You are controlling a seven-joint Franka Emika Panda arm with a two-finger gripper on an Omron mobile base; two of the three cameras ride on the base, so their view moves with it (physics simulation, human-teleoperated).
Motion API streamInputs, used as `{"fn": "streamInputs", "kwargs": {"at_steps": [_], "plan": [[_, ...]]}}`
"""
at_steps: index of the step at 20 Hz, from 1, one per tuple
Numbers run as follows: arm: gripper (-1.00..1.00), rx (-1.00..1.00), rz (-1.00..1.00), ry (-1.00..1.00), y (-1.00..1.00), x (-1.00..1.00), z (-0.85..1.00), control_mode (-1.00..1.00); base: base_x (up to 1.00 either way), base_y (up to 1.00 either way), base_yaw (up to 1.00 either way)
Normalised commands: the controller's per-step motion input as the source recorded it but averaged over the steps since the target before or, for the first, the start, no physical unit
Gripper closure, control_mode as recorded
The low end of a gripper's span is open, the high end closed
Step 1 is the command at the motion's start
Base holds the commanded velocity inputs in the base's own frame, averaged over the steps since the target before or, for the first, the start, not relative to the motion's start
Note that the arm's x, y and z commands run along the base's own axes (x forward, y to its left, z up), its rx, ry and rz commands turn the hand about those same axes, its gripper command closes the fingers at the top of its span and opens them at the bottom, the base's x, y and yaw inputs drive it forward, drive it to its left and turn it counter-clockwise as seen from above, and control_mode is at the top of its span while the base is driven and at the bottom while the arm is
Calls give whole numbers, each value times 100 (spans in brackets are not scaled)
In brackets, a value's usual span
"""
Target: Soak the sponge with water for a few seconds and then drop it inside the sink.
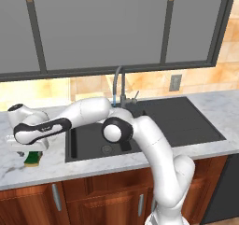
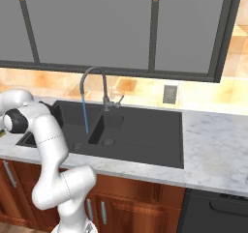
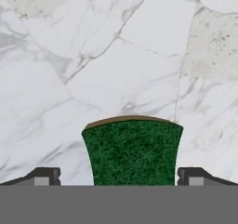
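A white marble countertop (image 2: pixel 218 145) veined in grey is seen running across both base views, with reddish-brown wooden cabinet doors (image 1: pixel 107 198) carrying slim metal handles (image 1: pixel 56 197) set beneath it at 6 o'clock. Toward 12 o'clock, a large dark-framed window (image 1: pixel 102 25) with flat grey panes is mounted above a warm tan tiled backsplash (image 1: pixel 93 85). A grey wall outlet (image 2: pixel 169 94) is fixed to the backsplash, and a dark appliance front (image 2: pixel 215 210) is visible at 5 o'clock in the right base view.
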Motion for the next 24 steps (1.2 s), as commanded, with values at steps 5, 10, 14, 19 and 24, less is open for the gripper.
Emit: {"fn": "streamInputs", "kwargs": {"at_steps": [5,10,14,19,24], "plan": [[-100,-3,0,0,0,0,-11,-100,0,0,0],[-100,-1,0,0,0,0,-3,-100,0,0,0],[-100,0,0,0,0,0,-13,-100,0,0,0],[-100,0,0,0,-6,-4,-28,-100,0,0,0],[-100,0,0,-4,-19,-18,-53,-100,0,0,0]]}}
